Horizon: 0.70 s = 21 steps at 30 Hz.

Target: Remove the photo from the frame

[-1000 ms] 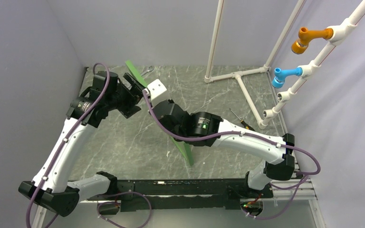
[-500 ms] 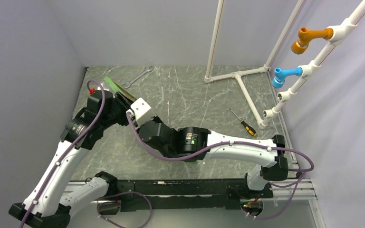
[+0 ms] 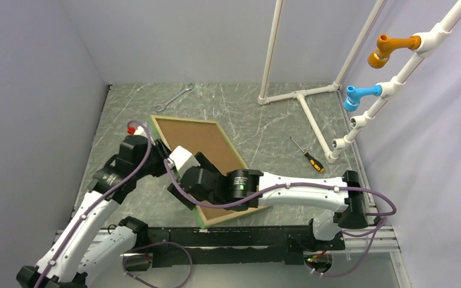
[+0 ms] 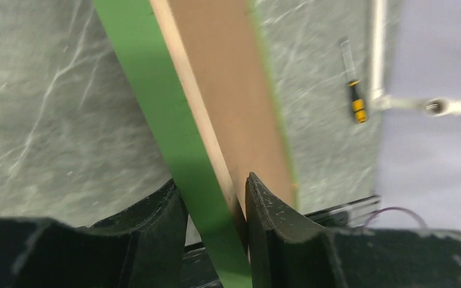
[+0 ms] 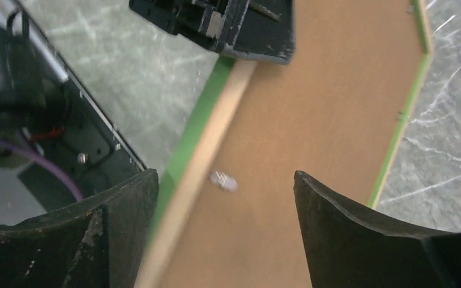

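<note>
**Status: frame (image 4: 150, 90) back side up, left hand (image 4: 213, 183) clamped on its rail**

The frame lay over the left-centre of the surface (image 3: 264, 129), with one corner reaching the near edge. The brown backing board (image 3: 201, 141) filled it, and the photo was hidden from me. The left hand gripped the frame's left rail: one finger on the green outer face, the other on the wood-coloured inner edge, against the board. The right hand (image 5: 225, 175) hung over the backing board with its fingers spread wide, gripping nothing. I couldn't tell if it touched the board, or whether the frame sat fully flat. A wrench (image 3: 174, 98) lay near the far edge, beyond the frame's far corner. A screwdriver (image 3: 307, 155) sat toward the right edge, well apart from the frame and just beside the white pipe stand (image 3: 300, 95).
</note>
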{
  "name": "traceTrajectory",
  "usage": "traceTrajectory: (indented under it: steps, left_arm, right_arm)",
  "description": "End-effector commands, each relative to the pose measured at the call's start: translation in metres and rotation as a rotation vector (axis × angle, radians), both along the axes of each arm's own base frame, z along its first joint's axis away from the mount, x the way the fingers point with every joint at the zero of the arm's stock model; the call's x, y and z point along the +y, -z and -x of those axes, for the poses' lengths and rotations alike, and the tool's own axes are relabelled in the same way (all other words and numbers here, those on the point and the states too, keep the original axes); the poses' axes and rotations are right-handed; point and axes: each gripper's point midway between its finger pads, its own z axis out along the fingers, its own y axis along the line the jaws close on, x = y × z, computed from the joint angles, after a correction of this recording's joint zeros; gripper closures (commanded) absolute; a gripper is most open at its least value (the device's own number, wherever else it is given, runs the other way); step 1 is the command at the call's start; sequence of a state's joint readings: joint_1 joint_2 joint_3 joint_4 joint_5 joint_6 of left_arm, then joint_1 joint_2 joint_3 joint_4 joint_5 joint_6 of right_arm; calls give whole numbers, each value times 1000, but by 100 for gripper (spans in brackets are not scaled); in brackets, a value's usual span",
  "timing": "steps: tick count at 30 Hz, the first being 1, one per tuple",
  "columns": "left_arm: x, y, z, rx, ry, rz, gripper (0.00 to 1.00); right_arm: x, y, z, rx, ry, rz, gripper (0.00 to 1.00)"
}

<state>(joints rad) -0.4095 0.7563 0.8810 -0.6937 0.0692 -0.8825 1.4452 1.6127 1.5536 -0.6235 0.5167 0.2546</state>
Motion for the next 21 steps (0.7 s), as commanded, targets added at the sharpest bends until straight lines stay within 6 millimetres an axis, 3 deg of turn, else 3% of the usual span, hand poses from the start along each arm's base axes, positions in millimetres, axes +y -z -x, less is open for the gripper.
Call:
traceTrajectory:
  steps: [1, 4, 8, 14, 21]
  left_arm:
    - [5, 33, 7, -57, 186, -180, 100]
    - [5, 43, 2, -77, 225, -209, 100]
    - [8, 56, -15, -72, 268, -258, 100]
    - [9, 71, -59, -81, 330, -318, 100]
    - [25, 109, -107, 112, 391, -354, 100]
  right_arm:
    - [-22, -59, 17, 44, -61, -211, 13]
    - [-43, -81, 12, 37, -32, -311, 8]
    - [-70, -74, -9, 49, 40, -346, 5]
    - [-109, -12, -51, 173, 165, -312, 4]
    - [-146, 61, -84, 304, 332, -251, 5]
